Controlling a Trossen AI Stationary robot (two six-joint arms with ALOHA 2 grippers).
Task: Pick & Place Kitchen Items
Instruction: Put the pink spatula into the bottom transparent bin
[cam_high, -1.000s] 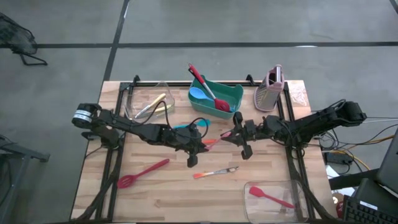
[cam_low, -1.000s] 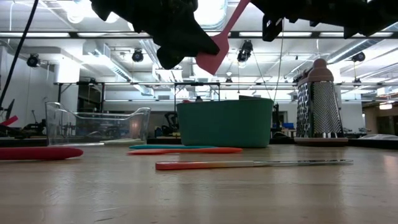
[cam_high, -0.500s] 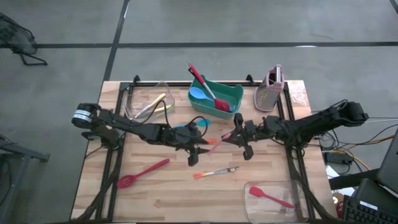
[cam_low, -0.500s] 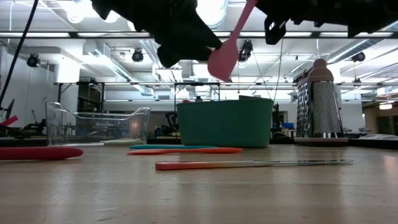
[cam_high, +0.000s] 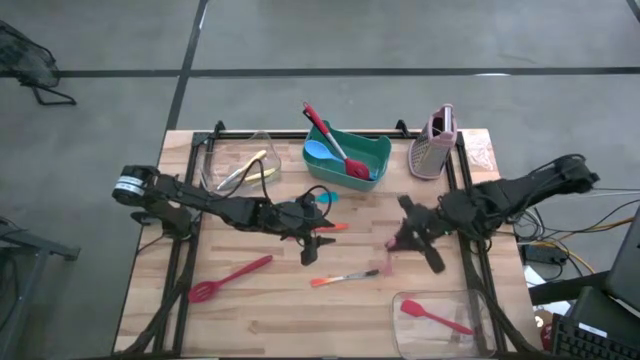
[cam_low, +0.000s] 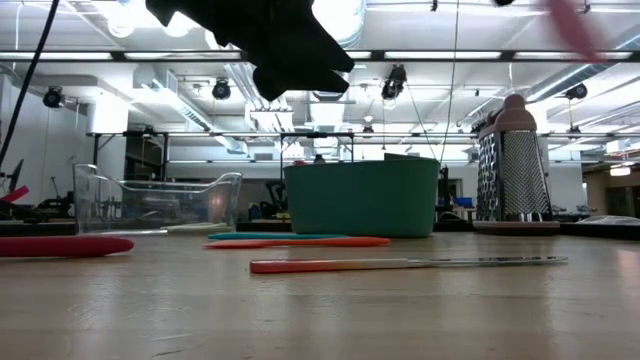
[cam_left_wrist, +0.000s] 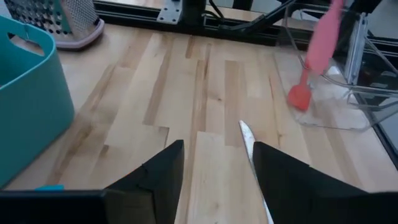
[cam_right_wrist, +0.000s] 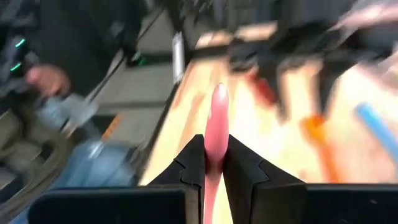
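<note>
My right gripper (cam_high: 398, 243) is shut on a pink spatula (cam_high: 387, 262), held in the air right of the table's middle; the left wrist view shows the pink spatula (cam_left_wrist: 323, 37) above the clear tub. My left gripper (cam_high: 318, 235) stands open at the table's middle, above an orange-handled utensil (cam_high: 333, 227) and a teal one (cam_high: 322, 199). An orange-handled knife (cam_high: 345, 277) and a red slotted spoon (cam_high: 232, 277) lie flat on the wood. The green bin (cam_high: 347, 157) holds a red and a blue utensil. My right gripper pinches the pink spatula's handle (cam_right_wrist: 211, 165) between its two fingers. The spatula runs forward along the fingers and past their ends (cam_right_wrist: 219, 99). It is lifted clear of the table, its wider end (cam_left_wrist: 317, 56) lowest.
A clear tub (cam_high: 470, 300) at the near right holds a red spatula (cam_high: 435, 317). Another clear tub (cam_high: 215, 160) at the far left holds yellow-handled cutlery. A pink-grey grater (cam_high: 435, 145) stands upright at the far right. A person shows beyond the table (cam_right_wrist: 43, 78).
My left gripper has opened and let go of the pink spatula, staying at the table's middle. My right gripper, shut on the spatula, has carried it toward the table's right and near edges and turned it, so its wide end now points down.
</note>
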